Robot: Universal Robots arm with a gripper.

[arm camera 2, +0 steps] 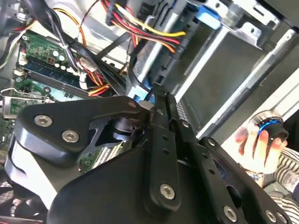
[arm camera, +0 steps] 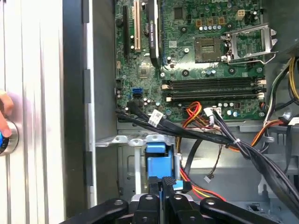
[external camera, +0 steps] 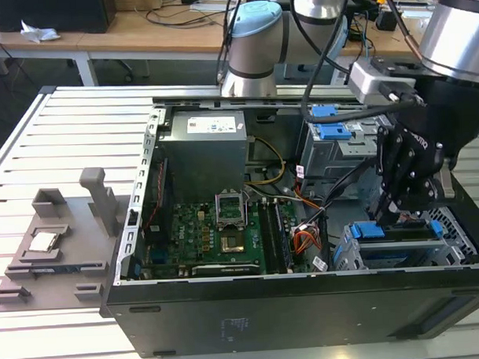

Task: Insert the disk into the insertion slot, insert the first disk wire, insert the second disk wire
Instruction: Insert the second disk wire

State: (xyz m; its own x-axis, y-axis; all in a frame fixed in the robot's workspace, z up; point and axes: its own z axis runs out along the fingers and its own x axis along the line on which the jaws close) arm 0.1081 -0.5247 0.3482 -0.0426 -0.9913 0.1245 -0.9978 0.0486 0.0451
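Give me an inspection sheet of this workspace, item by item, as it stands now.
Surface: slatted metal table carrying an open computer case.
Job's things: disk with blue caddy sits in the insertion slot, at the exterior view's right.
Clutter: grey fixture beside the case, on the exterior view's left.
Hand: hand hangs at the disk's blue end; fingers together in the first wrist view.
Cables: loose wire bundle crosses between motherboard and slot.
Surroundings: wooden desks behind; a person's hand on a knob.
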